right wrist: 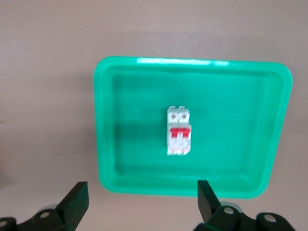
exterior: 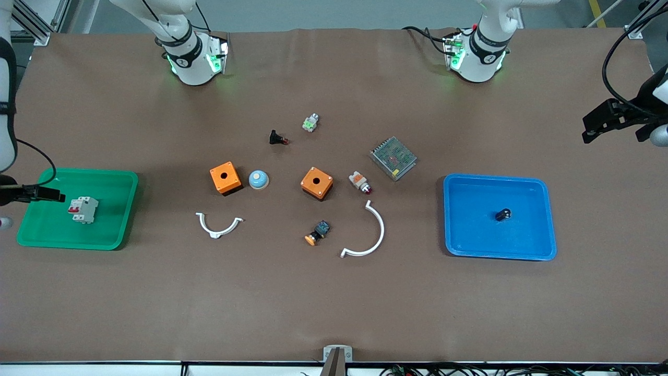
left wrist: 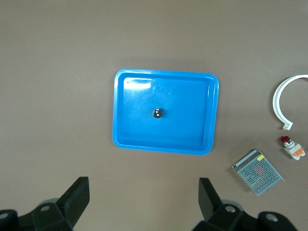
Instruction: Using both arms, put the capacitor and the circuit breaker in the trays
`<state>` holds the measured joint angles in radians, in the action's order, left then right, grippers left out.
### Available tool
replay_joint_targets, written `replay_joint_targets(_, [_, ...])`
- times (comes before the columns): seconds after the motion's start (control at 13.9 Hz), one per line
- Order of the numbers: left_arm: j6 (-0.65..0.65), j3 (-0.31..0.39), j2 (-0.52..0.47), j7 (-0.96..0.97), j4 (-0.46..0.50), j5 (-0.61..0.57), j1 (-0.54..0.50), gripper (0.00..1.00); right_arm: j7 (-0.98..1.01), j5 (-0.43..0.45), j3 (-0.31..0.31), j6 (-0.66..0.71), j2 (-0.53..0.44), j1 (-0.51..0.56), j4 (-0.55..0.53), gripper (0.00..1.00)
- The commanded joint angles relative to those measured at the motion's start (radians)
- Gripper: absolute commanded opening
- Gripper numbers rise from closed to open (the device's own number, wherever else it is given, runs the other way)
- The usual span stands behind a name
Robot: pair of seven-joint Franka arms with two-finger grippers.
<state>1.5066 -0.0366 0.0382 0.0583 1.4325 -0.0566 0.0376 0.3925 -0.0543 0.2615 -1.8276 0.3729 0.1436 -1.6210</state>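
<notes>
Capacitor (exterior: pixel 503 214) lies in blue tray (exterior: pixel 543 219); circuit breaker (exterior: pixel 83 210) in green tray (exterior: pixel 120 209). Left end effector (left wrist: pixel 142 202) and right end effector (right wrist: pixel 141 204) hover above, fingers apart, empty: placement appears complete.

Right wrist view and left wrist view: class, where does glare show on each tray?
Right wrist view: bright streaks of glare run along one rim of the green tray, away from the circuit breaker. Left wrist view: a fainter sheen sits on the blue tray floor near one corner, away from the capacitor.

- Front view: high, facing the robots, covering the whole counter (exterior: pixel 334 303).
- Left wrist view: straight down on the blue tray (left wrist: pixel 120 108).
- Right wrist view: straight down on the green tray (right wrist: pixel 103 120).
- The front view shows both trays.
</notes>
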Motion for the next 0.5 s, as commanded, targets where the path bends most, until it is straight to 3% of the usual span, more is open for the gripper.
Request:
replay_joint_targets(0.0, [-0.006,-0.002,-0.061,-0.018,0.061,0.011,0.001,1.0,-0.093,0.028,-0.001,0.097,-0.11,-0.044,-0.028,1.0])
replay_joint_targets(0.43, [-0.003,0.014,-0.081,0.0,0.083,0.012,0.057,1.0,-0.277,0.048,-0.007,0.273,-0.27,-0.171,-0.028,1.0])
